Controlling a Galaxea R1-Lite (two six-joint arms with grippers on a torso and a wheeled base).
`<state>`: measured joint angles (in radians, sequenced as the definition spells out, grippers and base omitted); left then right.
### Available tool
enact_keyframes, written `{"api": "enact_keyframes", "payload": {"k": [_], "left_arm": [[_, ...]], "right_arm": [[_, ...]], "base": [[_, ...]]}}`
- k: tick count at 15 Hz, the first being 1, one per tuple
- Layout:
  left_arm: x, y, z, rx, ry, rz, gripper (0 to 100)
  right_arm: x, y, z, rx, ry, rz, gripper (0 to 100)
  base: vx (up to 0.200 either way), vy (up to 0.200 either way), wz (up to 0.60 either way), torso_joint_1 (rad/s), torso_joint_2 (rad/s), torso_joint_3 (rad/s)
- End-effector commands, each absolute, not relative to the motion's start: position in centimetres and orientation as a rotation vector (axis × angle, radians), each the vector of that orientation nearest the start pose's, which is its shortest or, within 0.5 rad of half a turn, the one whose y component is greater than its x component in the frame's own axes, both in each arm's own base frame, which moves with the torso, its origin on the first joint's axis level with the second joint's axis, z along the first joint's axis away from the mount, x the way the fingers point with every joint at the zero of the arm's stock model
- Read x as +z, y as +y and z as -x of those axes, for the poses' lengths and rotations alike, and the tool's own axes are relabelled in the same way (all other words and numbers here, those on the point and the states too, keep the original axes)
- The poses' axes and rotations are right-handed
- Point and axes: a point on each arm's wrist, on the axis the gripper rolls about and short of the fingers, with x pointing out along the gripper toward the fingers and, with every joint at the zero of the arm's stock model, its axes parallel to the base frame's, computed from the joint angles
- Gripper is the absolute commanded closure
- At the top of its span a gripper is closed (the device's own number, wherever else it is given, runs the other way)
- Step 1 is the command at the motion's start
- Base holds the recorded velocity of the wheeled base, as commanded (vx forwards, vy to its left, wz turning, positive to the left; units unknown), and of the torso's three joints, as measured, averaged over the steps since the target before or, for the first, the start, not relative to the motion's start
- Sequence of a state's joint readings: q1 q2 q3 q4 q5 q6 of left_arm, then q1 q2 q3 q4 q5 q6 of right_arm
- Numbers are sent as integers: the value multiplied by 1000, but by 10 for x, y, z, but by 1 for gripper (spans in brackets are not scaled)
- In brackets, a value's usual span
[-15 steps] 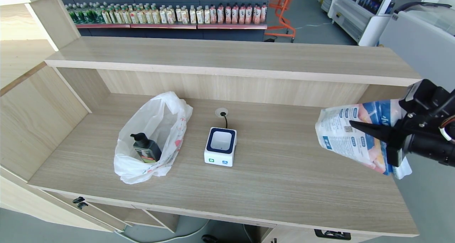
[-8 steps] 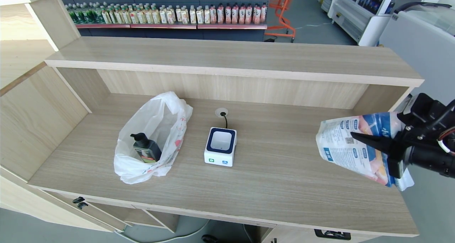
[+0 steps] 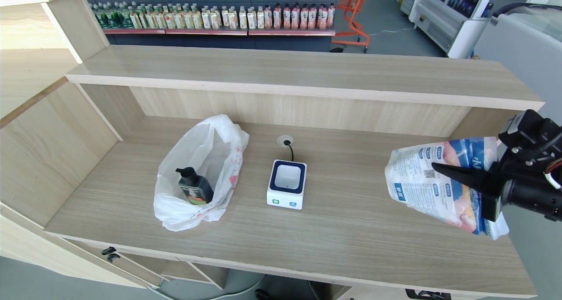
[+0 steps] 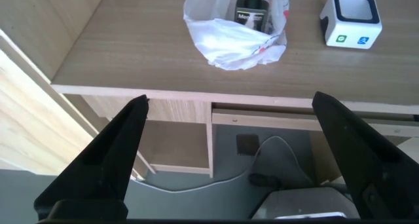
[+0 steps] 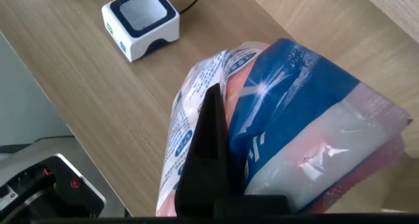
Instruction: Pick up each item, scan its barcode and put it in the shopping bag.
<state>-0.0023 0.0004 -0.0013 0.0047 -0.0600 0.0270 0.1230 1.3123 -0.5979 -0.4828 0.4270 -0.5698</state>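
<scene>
My right gripper (image 3: 444,171) is shut on a blue and white food pouch (image 3: 421,183), held in the air over the right end of the wooden counter (image 3: 347,234). In the right wrist view one black finger (image 5: 209,142) lies across the pouch (image 5: 301,112). The white barcode scanner (image 3: 286,190) sits mid-counter, left of the pouch. Further left the white shopping bag (image 3: 219,137) stands open, with a dark pump bottle (image 3: 195,189) inside. My left gripper (image 4: 229,158) hangs open with nothing in it out past the counter's front edge, in front of the shopping bag (image 4: 229,40).
A raised wooden shelf (image 3: 298,74) runs along the counter's back, and a side wall (image 3: 52,155) closes its left end. The scanner's cable (image 3: 290,150) goes into a hole behind it. Drawers (image 4: 262,119) sit under the counter.
The head camera has shifted, sliding the whole picture right. My right gripper dipped with the pouch and then carried it a little left toward the scanner.
</scene>
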Motion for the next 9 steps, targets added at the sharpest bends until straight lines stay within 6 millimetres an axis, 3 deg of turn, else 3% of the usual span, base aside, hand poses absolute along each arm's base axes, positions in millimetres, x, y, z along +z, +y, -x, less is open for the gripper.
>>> {"api": "enact_keyframes", "payload": {"k": [1,9], "left_arm": [[75,-1,23,-61,2,-28,0],[75,-1,23,-61,4,-27,0]], "right_arm": [[210,34,-199,596,67,517,100],[210,33,-195,591,76,479,100]], "base": [[0,200,0,-7,2,7],[0,200,0,3,2,1]]}}
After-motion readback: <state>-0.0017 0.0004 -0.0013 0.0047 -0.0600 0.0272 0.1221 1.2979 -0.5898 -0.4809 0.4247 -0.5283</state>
